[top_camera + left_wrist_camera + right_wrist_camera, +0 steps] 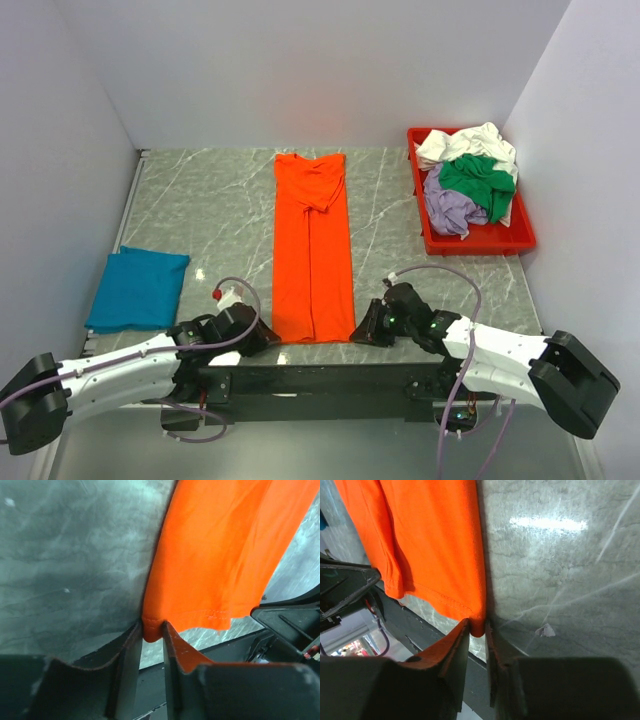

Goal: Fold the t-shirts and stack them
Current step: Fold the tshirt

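Note:
An orange t-shirt [312, 250] lies folded lengthwise as a long strip down the middle of the marble table, collar end far from me. My left gripper [269, 339] is at its near left corner. In the left wrist view that gripper [152, 631] is shut on the hem corner of the orange t-shirt [220, 555]. My right gripper [360, 333] is at the near right corner, and the right wrist view shows it [477, 628] pinching the hem corner of the same t-shirt [435, 540]. A folded teal-blue t-shirt [138, 288] rests at the left.
A red tray [475, 246] at the back right holds crumpled white [465, 143], green [478, 180] and lavender [450, 210] t-shirts. The black mounting bar [320, 378] runs along the near edge just in front of the hem. White walls close in the table.

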`<state>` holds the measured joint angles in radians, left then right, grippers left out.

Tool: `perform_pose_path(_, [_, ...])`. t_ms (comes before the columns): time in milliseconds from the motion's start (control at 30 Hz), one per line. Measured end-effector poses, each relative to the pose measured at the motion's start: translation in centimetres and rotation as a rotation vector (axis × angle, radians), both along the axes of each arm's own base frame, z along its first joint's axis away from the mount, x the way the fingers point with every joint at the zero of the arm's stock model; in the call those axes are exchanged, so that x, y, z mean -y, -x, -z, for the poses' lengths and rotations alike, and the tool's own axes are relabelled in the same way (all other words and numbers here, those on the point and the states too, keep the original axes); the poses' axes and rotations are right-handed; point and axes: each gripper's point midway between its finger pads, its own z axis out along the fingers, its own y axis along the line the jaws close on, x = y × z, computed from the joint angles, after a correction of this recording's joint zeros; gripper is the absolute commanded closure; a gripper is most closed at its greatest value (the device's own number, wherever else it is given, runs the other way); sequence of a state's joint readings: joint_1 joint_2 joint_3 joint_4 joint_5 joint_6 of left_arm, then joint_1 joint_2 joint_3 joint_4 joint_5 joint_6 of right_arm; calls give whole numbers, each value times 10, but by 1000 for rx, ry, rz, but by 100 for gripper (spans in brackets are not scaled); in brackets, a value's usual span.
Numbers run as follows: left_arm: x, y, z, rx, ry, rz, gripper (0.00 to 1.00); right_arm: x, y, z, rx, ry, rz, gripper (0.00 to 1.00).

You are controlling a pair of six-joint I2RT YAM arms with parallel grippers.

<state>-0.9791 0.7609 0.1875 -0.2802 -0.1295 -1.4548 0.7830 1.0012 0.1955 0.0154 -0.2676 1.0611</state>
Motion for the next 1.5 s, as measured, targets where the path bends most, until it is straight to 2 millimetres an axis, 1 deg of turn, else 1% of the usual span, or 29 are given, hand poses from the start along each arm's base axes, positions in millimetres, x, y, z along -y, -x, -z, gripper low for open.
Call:
perform_pose_path(33, [1, 1, 1, -3, 0, 2, 78, 0, 1, 0, -3, 0, -3, 80])
perform_pose_path(67, [1, 2, 1, -5, -2, 7, 81, 0, 1, 0, -4, 0, -4, 83])
perform_pose_path(100, [1, 3, 2, -10, -5, 7, 84, 0, 1, 0, -3, 0, -7, 88])
perform_pose_path(133, [1, 4, 3, -10, -9, 12, 94, 0, 2, 0, -4, -1, -9, 90])
perform_pose_path(167, [1, 5, 3, -12, -11, 11, 99, 0, 2, 0, -3, -1, -13, 93])
perform_pose_path(200, [1, 6, 3, -11, -13, 15, 99, 0, 2, 0, -4, -1, -14, 96])
perform_pose_path(333, [2, 11, 2, -11, -32, 39, 100, 0, 5, -2, 7, 0, -32, 99])
perform_pose_path(467, [1, 22, 0, -19, -78, 86, 100, -2, 11, -10, 26, -7, -68, 100])
perform_pose_path(600, [0, 24, -10, -11, -111, 104, 100, -8, 12, -28, 71, -11, -112, 100])
perform_pose_path(700, [4, 17, -24, 22, -124, 105, 100, -14, 2, -49, 132, -8, -125, 100])
perform_pose_path(767, [7, 8, -34, 51, -140, 103, 100, -19, -8, -64, 176, -2, -125, 100])
perform_pose_path(867, [13, -16, -53, 101, -162, 81, 100, -28, -25, -80, 225, 16, -116, 100])
perform_pose_path(967, [13, -51, -70, 153, -176, 31, 99, -34, -45, -91, 261, 48, -91, 100])
perform_pose_path(1100, [6, -98, -77, 183, -222, -33, 99, -40, -88, -101, 294, 100, -24, 100])
perform_pose_path(1133, [5, -106, -78, 187, -231, -42, 99, -40, -100, -102, 297, 112, -4, 100])
perform_pose_path(1267, [1, -147, -89, 212, -243, -97, 99, -36, -145, -98, 299, 157, 70, 100])
perform_pose_path(1400, [1, -189, -101, 239, -239, -155, 99, -29, -185, -90, 288, 202, 128, 100])
perform_pose_path(1467, [3, -210, -106, 249, -238, -174, 99, -28, -205, -88, 292, 216, 150, 100])
perform_pose_path(1500, [4, -219, -107, 253, -242, -179, 99, -27, -212, -87, 293, 221, 158, 100])
